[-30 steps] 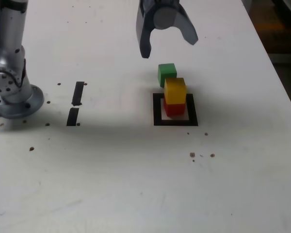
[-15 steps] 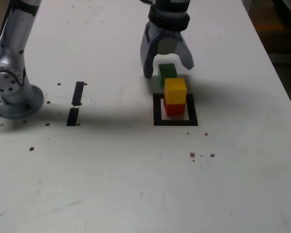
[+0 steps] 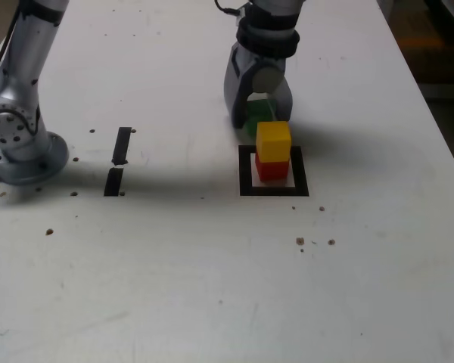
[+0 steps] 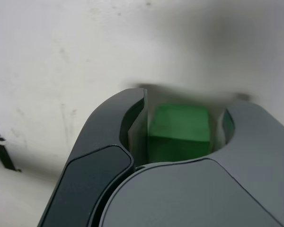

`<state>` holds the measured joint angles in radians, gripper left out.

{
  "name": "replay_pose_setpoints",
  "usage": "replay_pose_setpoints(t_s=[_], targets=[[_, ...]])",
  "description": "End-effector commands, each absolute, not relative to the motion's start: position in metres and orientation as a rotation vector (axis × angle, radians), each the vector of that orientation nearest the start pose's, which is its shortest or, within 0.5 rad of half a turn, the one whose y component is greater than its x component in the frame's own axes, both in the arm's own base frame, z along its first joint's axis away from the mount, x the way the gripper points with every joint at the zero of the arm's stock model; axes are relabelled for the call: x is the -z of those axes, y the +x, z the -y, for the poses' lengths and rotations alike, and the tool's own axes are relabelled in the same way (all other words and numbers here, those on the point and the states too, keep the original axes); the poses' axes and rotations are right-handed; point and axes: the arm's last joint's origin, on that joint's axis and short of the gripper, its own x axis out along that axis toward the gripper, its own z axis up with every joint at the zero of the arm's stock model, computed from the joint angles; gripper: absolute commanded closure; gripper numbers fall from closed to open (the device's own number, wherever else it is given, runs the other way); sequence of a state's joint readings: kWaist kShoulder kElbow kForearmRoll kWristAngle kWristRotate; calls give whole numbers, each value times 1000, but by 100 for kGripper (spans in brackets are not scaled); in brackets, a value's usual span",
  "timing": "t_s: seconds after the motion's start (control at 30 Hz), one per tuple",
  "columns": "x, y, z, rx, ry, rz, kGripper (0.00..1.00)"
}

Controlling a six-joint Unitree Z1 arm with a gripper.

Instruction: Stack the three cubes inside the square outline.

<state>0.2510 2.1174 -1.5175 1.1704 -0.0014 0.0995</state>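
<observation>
The green cube [image 3: 256, 112] rests on the white table just behind the square outline [image 3: 246, 171] in the exterior view. My gripper [image 3: 261, 119] has come down over it and is closing, one finger on each side. In the wrist view the green cube [image 4: 180, 130] sits between the fingers of the gripper [image 4: 187, 97], with a thin gap on both sides. Inside the outline the yellow cube [image 3: 273, 141] stands on top of the red cube [image 3: 272, 169], just in front of my fingers.
The arm's base [image 3: 15, 140] stands at the exterior view's left. Two short black strips [image 3: 121, 145] lie between the base and the outline. Small dark specks [image 3: 315, 242] dot the table in front. The table's edge runs along the exterior view's right.
My gripper has come down from well above the table until its closing fingers straddle the green cube. None of the cubes has moved.
</observation>
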Motion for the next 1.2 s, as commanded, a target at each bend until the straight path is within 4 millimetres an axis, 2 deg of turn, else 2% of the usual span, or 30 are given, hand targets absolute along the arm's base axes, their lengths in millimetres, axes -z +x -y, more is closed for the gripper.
replay_pose_setpoints(t_s=[0.0,0.13,0.2,0.4,0.5,0.63,0.73,0.83,0.97,1.17], targets=[[-217,358,-92,-97,-145,-1747,79],[-247,351,-89,-105,-137,-1731,84],[-272,345,-86,-116,-126,-1730,85],[-365,321,-67,-120,-71,-1652,86],[-387,313,-51,-76,-75,-1586,87],[-385,315,-22,-32,-70,-1593,87],[-374,321,4,-19,-31,-1633,87],[-360,329,23,-15,-5,-1675,87],[-344,338,32,-15,2,-1719,87],[-333,342,32,-27,11,-1738,87]])
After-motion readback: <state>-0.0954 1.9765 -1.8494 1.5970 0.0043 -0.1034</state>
